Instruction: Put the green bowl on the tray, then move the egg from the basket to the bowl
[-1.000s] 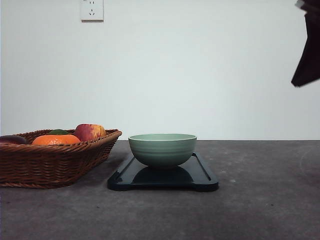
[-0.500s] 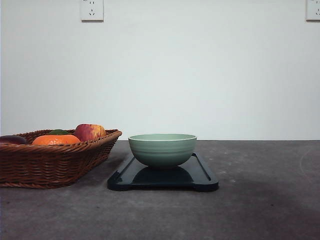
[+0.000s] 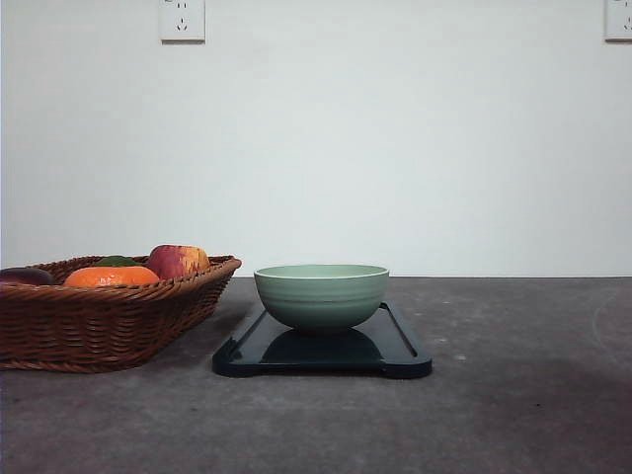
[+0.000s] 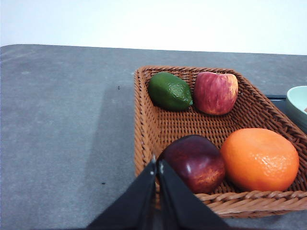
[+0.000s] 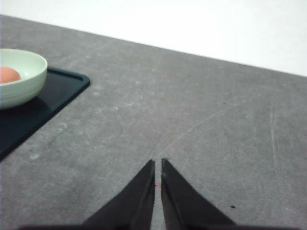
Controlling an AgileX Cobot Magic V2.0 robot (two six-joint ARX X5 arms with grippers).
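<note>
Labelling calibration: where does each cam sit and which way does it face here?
Front view: low, looking forward at the green bowl on the tray, basket to its left.
Left wrist view: above the basket, facing the fruit; shut left pincer shows.
Right wrist view: over bare table, shut right pincer shows; egg in the bowl.
Shared: bowl in all three; basket in front and left wrist.

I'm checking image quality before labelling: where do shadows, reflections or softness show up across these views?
Front view: the glossy tray mirrors the green bowl; a soft shadow lies beside the basket. Left wrist view: a highlight glints on the dark red fruit. Right wrist view: the egg in the bowl looks slightly soft.
</note>
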